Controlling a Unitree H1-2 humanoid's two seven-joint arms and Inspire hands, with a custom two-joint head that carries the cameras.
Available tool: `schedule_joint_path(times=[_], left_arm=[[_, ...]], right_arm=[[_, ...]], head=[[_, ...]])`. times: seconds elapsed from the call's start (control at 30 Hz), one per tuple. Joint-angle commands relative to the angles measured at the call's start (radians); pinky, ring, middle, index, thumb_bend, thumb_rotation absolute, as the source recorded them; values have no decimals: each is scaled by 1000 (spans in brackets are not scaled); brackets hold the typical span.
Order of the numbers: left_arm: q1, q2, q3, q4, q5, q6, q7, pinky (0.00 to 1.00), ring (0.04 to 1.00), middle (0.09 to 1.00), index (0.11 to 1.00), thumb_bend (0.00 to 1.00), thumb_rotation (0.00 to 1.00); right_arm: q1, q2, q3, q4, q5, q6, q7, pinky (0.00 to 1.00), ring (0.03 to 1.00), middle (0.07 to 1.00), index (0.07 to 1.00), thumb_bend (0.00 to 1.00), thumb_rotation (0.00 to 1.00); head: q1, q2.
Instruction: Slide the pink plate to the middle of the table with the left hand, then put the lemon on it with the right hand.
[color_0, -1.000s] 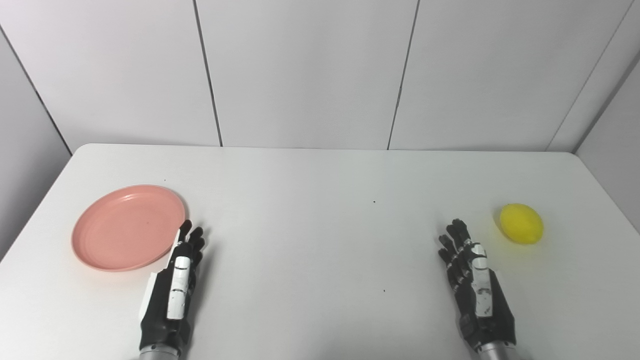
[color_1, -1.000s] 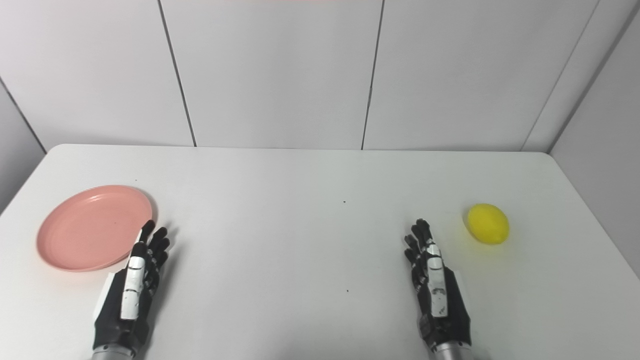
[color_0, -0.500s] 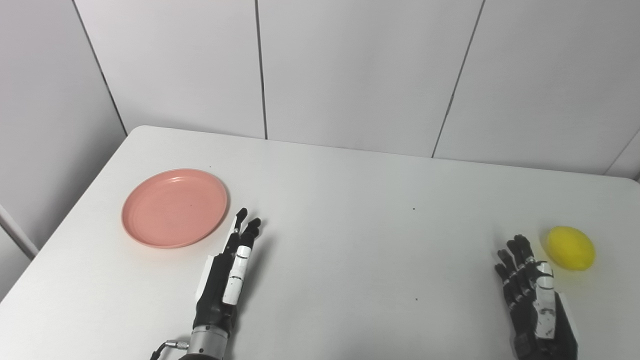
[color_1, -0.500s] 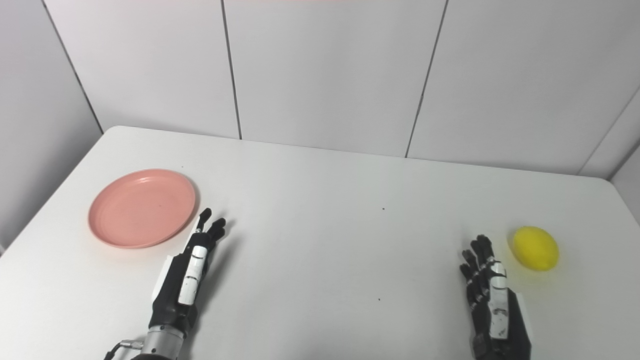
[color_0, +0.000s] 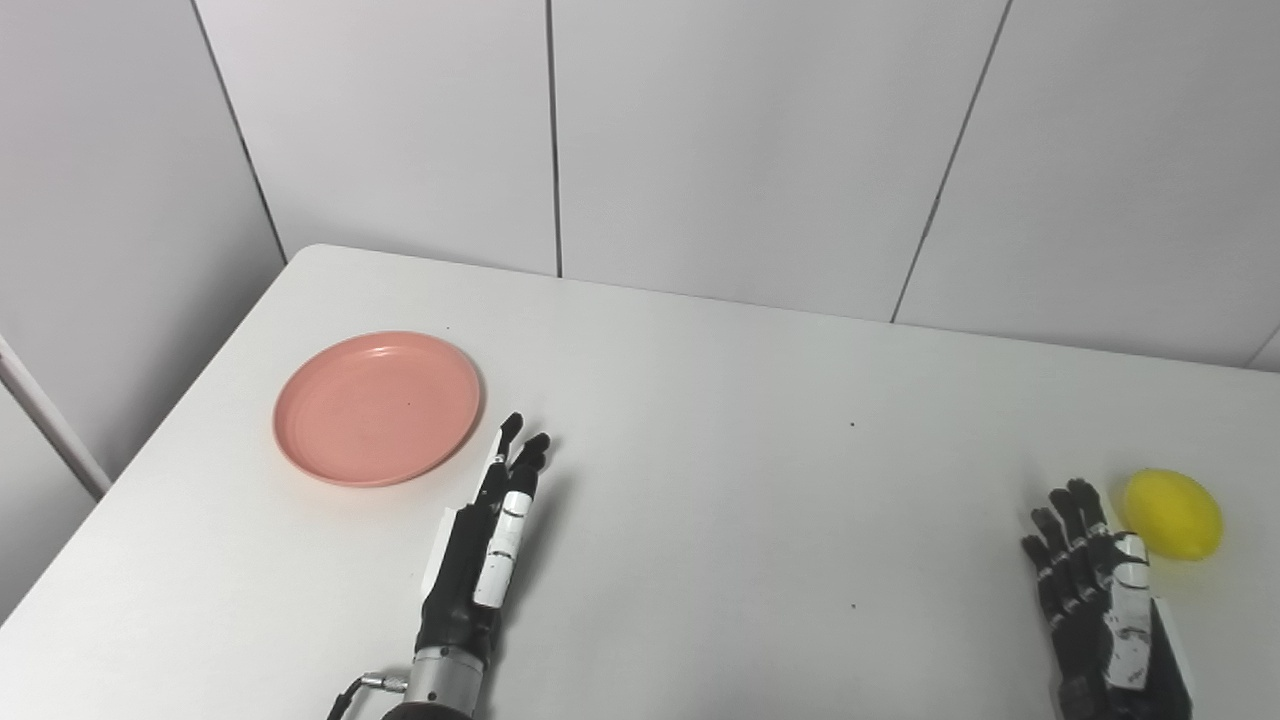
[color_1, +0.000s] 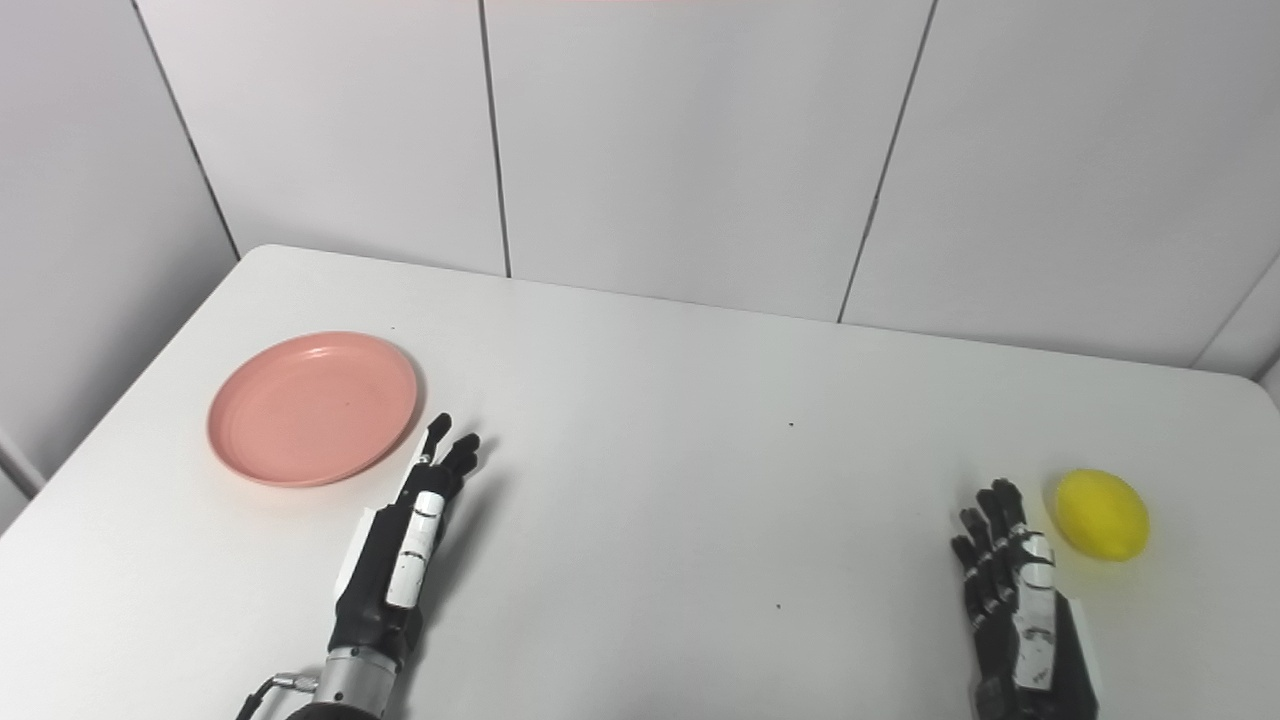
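A round pink plate (color_0: 378, 408) lies on the left part of the white table (color_0: 700, 400). My left hand (color_0: 485, 545) rests flat just right of the plate and nearer to me, fingers stretched out, open and holding nothing, a small gap from the rim. A yellow lemon (color_0: 1172, 513) sits at the far right. My right hand (color_0: 1100, 610) lies open at the lower right, its fingertips just left of the lemon and not touching it.
Grey wall panels (color_0: 700, 140) stand behind the table's far edge. The table's left edge runs close past the plate, with a drop beside it. A few tiny dark specks (color_0: 852, 424) dot the tabletop.
The whole picture has shifted right and tilted, so the camera has turned left. Plate and lemon keep their places on the table. Both hands stay flat and open.
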Motion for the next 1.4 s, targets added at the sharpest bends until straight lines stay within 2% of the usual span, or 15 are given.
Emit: schedule_joint_path(times=[0.0, 0.17, 0.57, 0.77, 0.97, 1.1, 1.23, 1.37], left_arm=[[48, -40, -17, 26, 9, -20, 5, 966, 936, 927, 964, 569, 1000], [47, -38, -25, 32, 30, -19, 17, 956, 933, 927, 957, 610, 1000], [56, -29, -15, 27, -8, -32, 9, 952, 929, 921, 949, 594, 995], [61, -19, 9, -15, -93, -51, -11, 909, 887, 878, 872, 711, 942], [51, 1, 27, -59, -130, -47, -27, 876, 862, 855, 837, 809, 906], [25, 20, 40, -83, -129, -35, -44, 849, 843, 834, 788, 860, 917], [-24, 32, 57, -81, -138, -30, -62, 815, 834, 834, 776, 902, 914], [-86, 43, 82, -60, -134, -49, -73, 797, 818, 822, 778, 891, 909]], right_arm=[[27, -2, -9, 55, 8, -31, 12, 1000, 995, 988, 980, 723, 986], [26, -12, -7, 64, -5, -39, 20, 1000, 999, 995, 992, 695, 1000], [35, 6, 0, 47, -9, -30, 17, 1000, 1000, 997, 986, 686, 1000], [38, 7, 1, 49, -7, -31, 22, 1000, 1000, 1000, 985, 683, 1000], [41, 15, 1, 42, -2, -27, 21, 1000, 1000, 1000, 991, 667, 1000], [42, 23, 5, 39, -1, -26, 20, 1000, 1000, 1000, 1000, 674, 1000], [45, 26, 11, 30, 0, -16, 22, 1000, 1000, 1000, 1000, 663, 1000], [49, 33, 15, 23, -10, -18, 13, 1000, 1000, 1000, 1000, 660, 1000]], head=[[13, -6], [11, -7], [-10, -22], [-1, -39], [7, -50], [2, -59], [-7, -64], [-14, -70]])
